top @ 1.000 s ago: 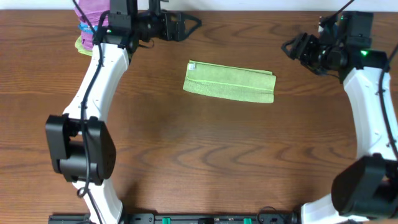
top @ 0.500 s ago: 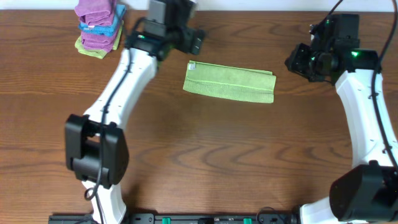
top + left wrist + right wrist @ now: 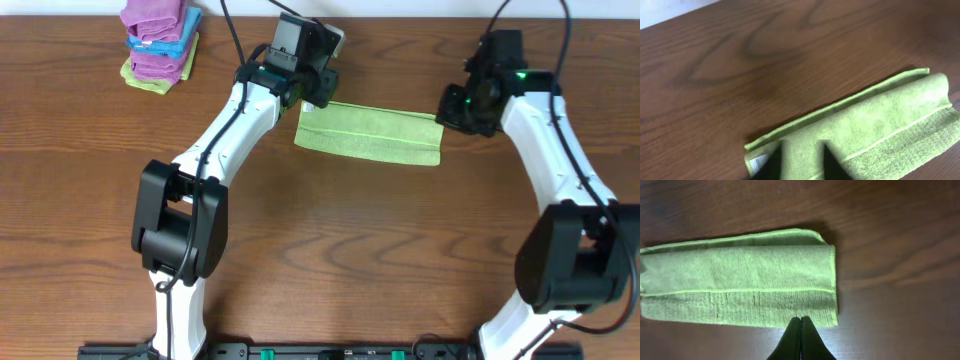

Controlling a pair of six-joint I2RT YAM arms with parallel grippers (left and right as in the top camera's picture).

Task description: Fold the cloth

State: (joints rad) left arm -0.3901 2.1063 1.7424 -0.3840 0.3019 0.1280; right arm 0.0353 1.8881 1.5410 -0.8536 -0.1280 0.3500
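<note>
A green microfibre cloth [image 3: 370, 135], folded into a long strip, is lying on the brown wooden table [image 3: 320, 260], towards its far middle. The left gripper [image 3: 801, 152] is hanging over the strip's tagged left end with fingers spread, apparently readying a pinch. The right gripper [image 3: 801, 325], fingers pressed together and empty, is hovering at the opposite end, likely for an end-to-end fold. A stack of folded pink, blue and green cloths [image 3: 158, 45] is sitting well apart.

The green cloth [image 3: 369, 134] lies flat, folded into a long narrow strip, near the middle of the table's far edge, a small white tag [image 3: 308, 106] at its left end.
</note>
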